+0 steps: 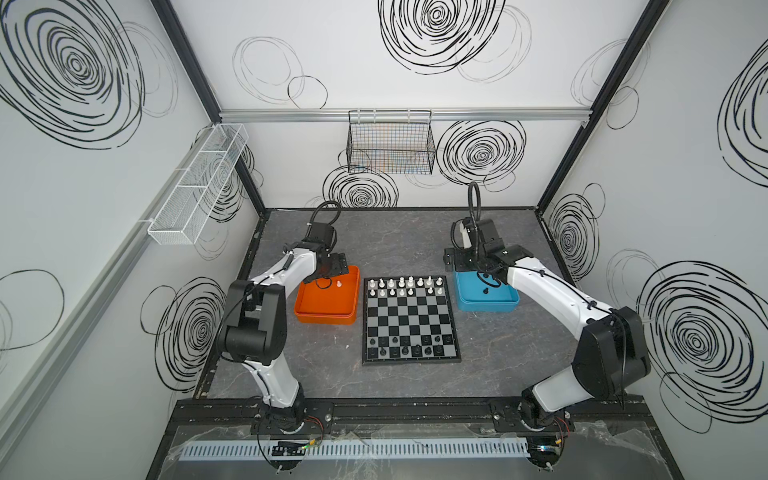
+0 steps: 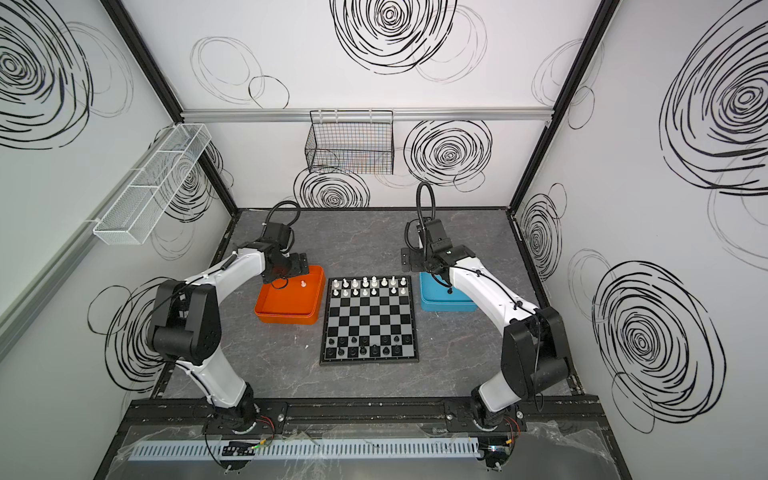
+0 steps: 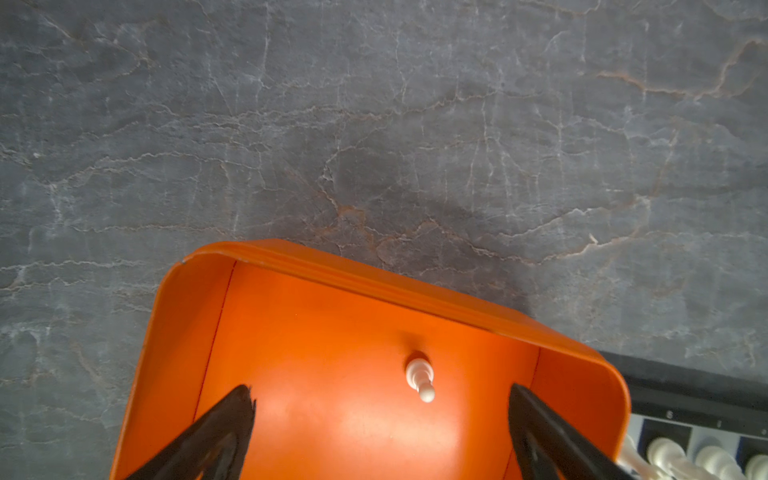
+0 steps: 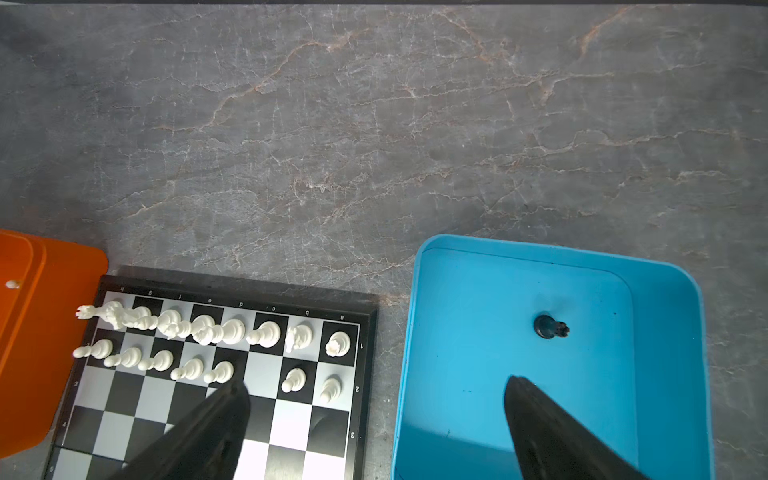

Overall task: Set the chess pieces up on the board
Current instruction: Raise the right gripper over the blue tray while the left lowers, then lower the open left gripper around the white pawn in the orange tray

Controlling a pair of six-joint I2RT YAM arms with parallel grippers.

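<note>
**Reader:** How are the arms posed?

**Robot:** Both top views. My left arm (image 1: pixel 286 266) rises from its base at the near edge and folds at a high elbow. Its white forearm slants toward the far side, ending over the far part of the orange tray (image 1: pixel 326 320). My right arm (image 1: pixel 540 286) mirrors it, with the elbow high at the near right and the forearm slanting far-left across the blue tray (image 1: pixel 486 305).

**Reader:** And the grippers?

**Robot:** Left wrist view: my left gripper (image 3: pixel 380 390) points down into the orange tray, jaws spread wide, holding nothing. A single white pawn (image 3: pixel 419 378) rests on the tray floor, just beyond the fingertips. Right wrist view: my right gripper (image 4: pixel 376 382) is likewise spread wide and unloaded. One finger shows against the board (image 4: pixel 291 415), the other against the blue tray's floor. A lone black piece (image 4: pixel 550 326) sits there, apart from that finger. I cannot tell whether it stands or lies.

**Reader:** Where are the chess pieces?

**Robot:** The board lies flat on the table (image 1: pixel 498 353) between the two trays. The white pieces (image 1: pixel 401 283) stand in its two far rows and the black pieces (image 1: pixel 405 351) in its two near rows.
</note>
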